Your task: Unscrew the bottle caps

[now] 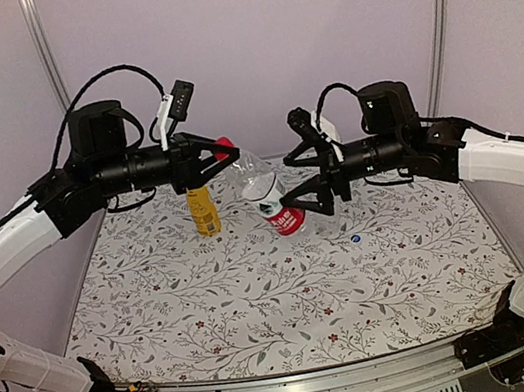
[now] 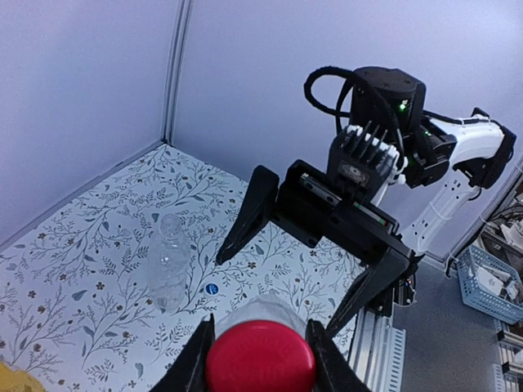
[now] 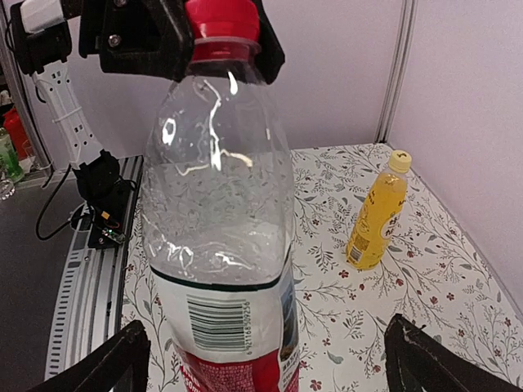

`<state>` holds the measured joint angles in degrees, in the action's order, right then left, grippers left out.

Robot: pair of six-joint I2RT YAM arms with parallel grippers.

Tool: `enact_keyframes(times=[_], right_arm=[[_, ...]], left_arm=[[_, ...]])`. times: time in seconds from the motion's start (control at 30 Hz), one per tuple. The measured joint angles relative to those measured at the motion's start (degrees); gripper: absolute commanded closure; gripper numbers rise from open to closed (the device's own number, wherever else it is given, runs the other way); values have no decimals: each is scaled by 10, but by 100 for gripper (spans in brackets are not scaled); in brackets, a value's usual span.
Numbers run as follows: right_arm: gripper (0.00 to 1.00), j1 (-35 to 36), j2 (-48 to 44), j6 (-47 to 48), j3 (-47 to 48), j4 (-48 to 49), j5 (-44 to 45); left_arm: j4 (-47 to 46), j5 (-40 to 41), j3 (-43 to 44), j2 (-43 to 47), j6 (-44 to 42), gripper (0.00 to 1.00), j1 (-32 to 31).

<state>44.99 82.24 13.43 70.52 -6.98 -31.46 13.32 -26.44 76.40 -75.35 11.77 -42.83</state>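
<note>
My left gripper (image 1: 221, 154) is shut on the red cap (image 2: 260, 361) of the clear bottle with a red label (image 1: 272, 197), which hangs tilted above the table. My right gripper (image 1: 307, 186) is wide open, one finger on each side of the bottle's lower end (image 3: 225, 327), not touching it. The yellow bottle (image 1: 204, 211) stands at the back left with its yellow cap (image 3: 399, 160) on. The clear unlabelled bottle (image 2: 167, 261) stands capless on the table. The blue-white cap (image 1: 355, 238) lies loose beside it.
The floral table mat (image 1: 261, 308) ends at a metal rail (image 1: 307, 391) in front. Purple walls with corner posts (image 1: 40, 42) close the back and sides. A blue basket (image 2: 490, 282) sits off the table.
</note>
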Motion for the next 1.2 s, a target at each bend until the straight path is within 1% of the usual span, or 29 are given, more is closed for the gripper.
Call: enact_keyframes(times=[0.27,0.47,0.6,0.93,1.1,1.2], right_arm=[[5,21,16,5,14,5,-28],[8,23,35,-2,14,6,-33],[16,23,36,-9,14,9,-34],[20,23,40,-18,14,11,-35],[21,23,45,-21,14,11,-36],[25,23,49,-22,14,11,-36]], left_arm=[[-47,-31,-41,4,37,100,0],[-76,-31,-49,8,52,100,0],[-91,-31,-52,13,59,100,0],[-110,-31,-62,16,68,100,0],[-125,-31,-68,16,70,100,0],[-132,-31,-72,16,73,100,0]])
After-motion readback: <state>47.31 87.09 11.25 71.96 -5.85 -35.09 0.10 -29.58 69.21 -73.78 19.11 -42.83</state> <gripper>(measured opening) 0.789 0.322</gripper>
